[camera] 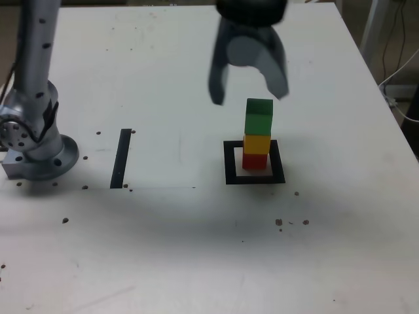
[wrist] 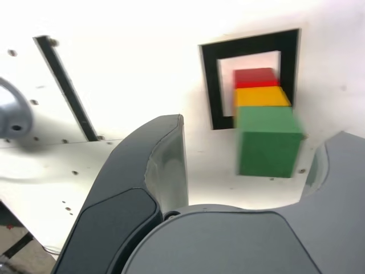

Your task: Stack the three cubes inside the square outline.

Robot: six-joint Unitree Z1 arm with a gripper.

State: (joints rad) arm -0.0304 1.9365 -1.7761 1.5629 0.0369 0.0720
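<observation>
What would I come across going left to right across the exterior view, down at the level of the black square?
The arm's round base, then the straight black strip, then the black square outline with the red, yellow and green stack standing in it.

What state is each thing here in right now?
Green cube: on top of the stack
Yellow cube: in the middle
Red cube: at the bottom, inside the outline
Square outline: flat, around the red cube
Jaws: open, holding nothing
Black strip: lying flat
</observation>
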